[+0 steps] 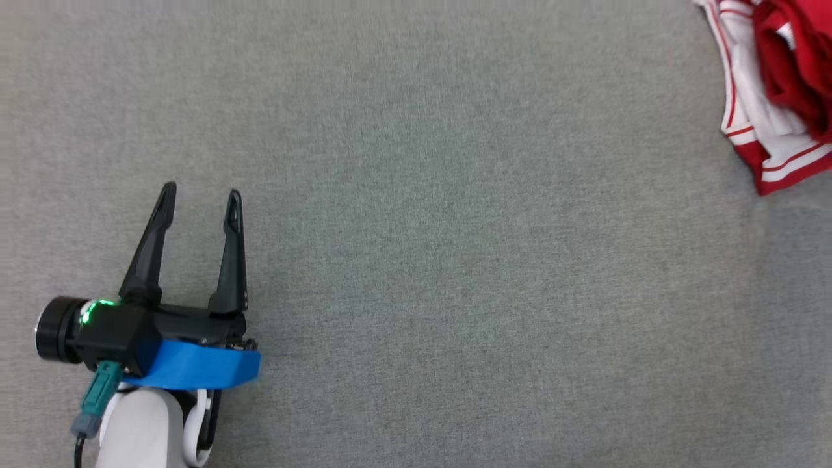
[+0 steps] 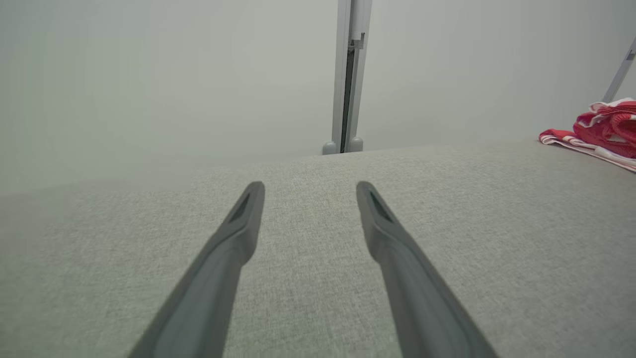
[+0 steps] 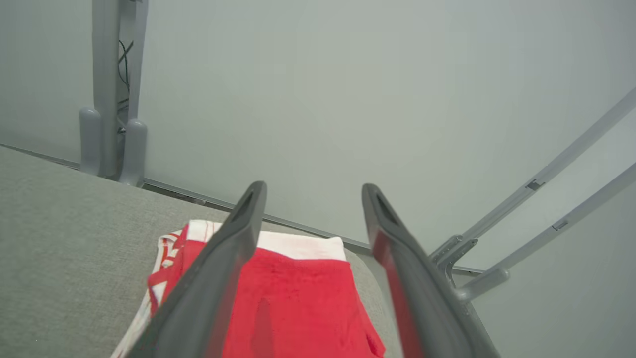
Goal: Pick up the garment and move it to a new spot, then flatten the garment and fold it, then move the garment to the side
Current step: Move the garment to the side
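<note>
Garment (image 1: 790,78): red body, white panels edged with thin red stripes. Table (image 1: 455,260): plain grey woven cloth; wall (image 2: 149,74) pale grey. Left gripper (image 1: 201,193): black fingers (image 1: 151,247), blue band (image 1: 195,367), green light (image 1: 97,307), teal plug (image 1: 101,390)

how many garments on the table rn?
1: a red-and-white garment, bunched at the far right of the table, below the open right gripper. Its folds could hide another piece.

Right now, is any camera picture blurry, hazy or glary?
Head view: sharp, evenly lit, no glare on the left end effector. Left wrist view: milky haze over the left side. Right wrist view: right end effector soft up close, fingers tinted red by the garment.
</note>
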Robot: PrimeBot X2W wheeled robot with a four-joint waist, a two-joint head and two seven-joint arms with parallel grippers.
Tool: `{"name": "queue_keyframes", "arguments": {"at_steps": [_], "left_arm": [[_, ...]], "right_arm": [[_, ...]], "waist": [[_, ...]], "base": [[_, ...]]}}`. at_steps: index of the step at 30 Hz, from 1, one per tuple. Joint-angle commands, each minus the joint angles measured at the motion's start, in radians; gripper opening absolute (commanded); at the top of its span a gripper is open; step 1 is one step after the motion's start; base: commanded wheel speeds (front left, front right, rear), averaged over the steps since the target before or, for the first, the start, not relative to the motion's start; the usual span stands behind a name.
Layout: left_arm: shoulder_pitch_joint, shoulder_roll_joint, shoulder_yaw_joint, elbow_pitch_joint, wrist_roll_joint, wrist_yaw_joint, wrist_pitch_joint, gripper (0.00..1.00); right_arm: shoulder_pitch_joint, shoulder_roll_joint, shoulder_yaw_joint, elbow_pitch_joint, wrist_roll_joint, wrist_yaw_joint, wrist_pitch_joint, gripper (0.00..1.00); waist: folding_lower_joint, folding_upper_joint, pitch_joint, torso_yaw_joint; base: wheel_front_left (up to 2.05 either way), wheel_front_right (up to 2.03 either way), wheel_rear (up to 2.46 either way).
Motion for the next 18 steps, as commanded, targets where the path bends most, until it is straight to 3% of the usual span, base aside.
{"name": "queue_keyframes", "arguments": {"at_steps": [1, 11, 18], "left_arm": [[0.023, 0.001, 0.007, 0.006, -0.004, 0.004, -0.002, 1.00], [0.125, -0.005, 0.035, 0.026, -0.028, 0.015, -0.002, 1.00], [0.187, -0.007, 0.043, 0.049, -0.036, 0.019, -0.002, 1.00]], "right_arm": [[0.034, 0.027, -0.001, -0.024, -0.007, -0.001, -0.010, 1.00], [0.286, 0.255, -0.005, -0.295, 0.005, -0.001, -0.016, 1.00], [0.504, 0.368, -0.041, -0.441, 0.017, -0.001, -0.016, 1.00]], "waist": [[0.0000, 0.0000, -0.060, 0.003], [0.0000, 0.0000, -0.217, 0.028], [0.0000, 0.0000, -0.306, 0.042]], "base": [[0.00, 0.00, 0.00], [0.00, 0.00, 0.00], [0.00, 0.00, 0.00]]}}
